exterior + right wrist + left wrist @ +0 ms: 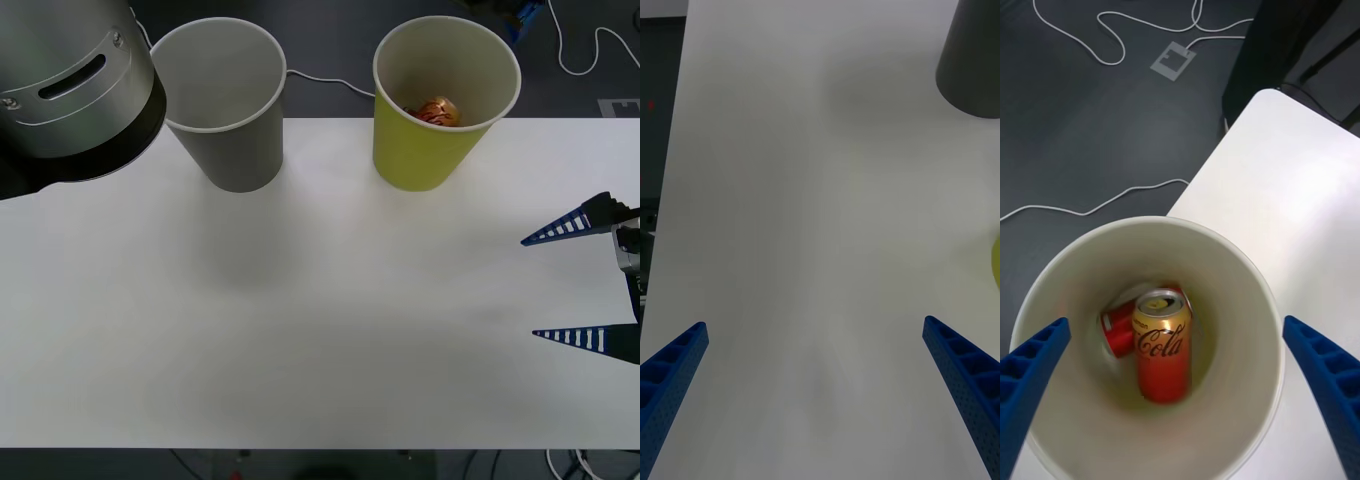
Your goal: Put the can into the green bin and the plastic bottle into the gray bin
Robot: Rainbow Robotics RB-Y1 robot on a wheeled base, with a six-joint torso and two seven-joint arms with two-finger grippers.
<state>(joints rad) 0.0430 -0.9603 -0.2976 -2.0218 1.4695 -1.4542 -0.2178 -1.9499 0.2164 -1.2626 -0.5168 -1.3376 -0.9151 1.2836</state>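
Table, white, the largest item on my screen, carrying both bins along its far side.

Left arm: silver housing at the far left corner, beside the gray bin. I read its claw, the left gripper, as spread wide, a blue finger at each corner of the wrist view, with nothing between them. It hangs over the mouth of a pale-walled bin.

Gray bin: upright at far left; I see only bare pale wall inside it.

Green bin: upright, to the right of the gray one, the two apart.

Right gripper: at the table's right edge, well apart from both bins, fingers splayed fully, gripping nothing, bare tabletop beneath.

Can: orange-gold, inside the green bin, still falling. In my left wrist view it drops upright, gold top showing, above a red can at the bottom.
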